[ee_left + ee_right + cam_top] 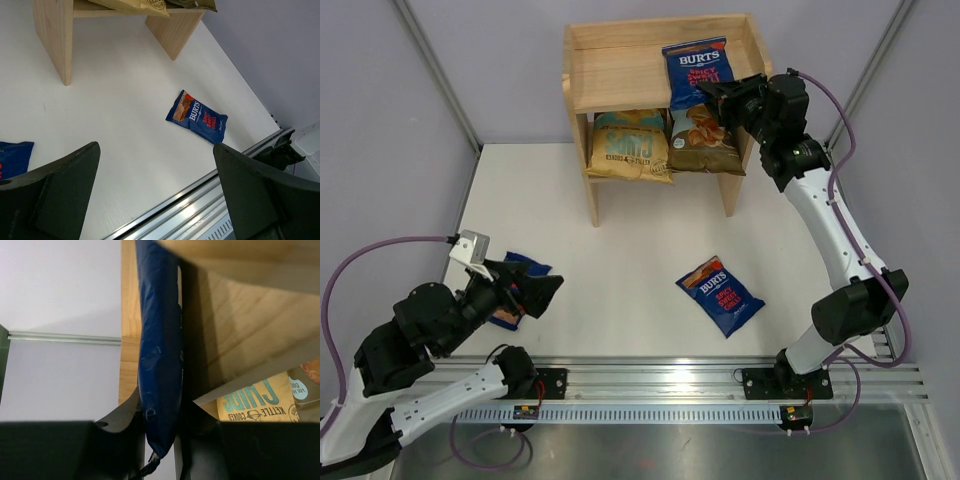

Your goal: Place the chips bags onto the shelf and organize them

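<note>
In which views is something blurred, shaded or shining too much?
Top view: sharp, evenly lit, soft shadow under the shelf. Left wrist view: left pincer dark and blurred, glare on the rail. Right wrist view: the blue bag is near and soft, dark shadow beside it.

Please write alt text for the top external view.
The right end effector grips a blue Burts bag at the wooden shelf's top tier, above two larger bags. A second Burts bag lies on the table, a third Burts bag by the open left end effector.
</note>
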Available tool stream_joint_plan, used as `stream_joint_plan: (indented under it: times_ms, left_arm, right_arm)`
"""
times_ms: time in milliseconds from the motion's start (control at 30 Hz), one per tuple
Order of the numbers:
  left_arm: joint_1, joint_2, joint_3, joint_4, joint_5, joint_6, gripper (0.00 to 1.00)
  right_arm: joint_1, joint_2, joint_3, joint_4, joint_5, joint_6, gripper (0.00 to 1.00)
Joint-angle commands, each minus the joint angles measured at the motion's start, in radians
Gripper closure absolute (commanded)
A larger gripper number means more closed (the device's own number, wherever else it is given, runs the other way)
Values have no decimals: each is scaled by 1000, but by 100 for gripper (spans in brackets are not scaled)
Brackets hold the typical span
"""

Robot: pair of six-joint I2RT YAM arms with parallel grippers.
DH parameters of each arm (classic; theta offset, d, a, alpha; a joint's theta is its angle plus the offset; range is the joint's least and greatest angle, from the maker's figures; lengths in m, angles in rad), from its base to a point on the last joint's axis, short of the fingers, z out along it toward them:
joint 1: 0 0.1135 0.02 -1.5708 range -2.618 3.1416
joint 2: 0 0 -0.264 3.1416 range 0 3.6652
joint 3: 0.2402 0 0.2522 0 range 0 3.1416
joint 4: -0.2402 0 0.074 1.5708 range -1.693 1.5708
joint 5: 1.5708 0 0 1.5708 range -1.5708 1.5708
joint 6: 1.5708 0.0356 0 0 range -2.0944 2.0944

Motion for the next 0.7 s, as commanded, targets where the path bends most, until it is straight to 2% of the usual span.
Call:
stream_joint_plan:
  times_ms: [0,200,500,600,667]
  left_arm:
    - [0,-26,-24,-11,5,36,1]
    - [0,-77,-50,-11,8,17,1]
    - [0,-112,-78,-7,14,-1,1]
    - [0,-117,-81,-7,16,0,1]
    - [0,-120,-83,-6,18,-3,1]
  right_arm:
    - [-5,-3,81,-58,62,73,88]
    - [-34,67,207,-153,99,112,88]
    - [-77,129,302,-242,100,124,87]
    - [-80,124,291,-247,104,118,84]
    - [-79,118,293,-254,108,101,74]
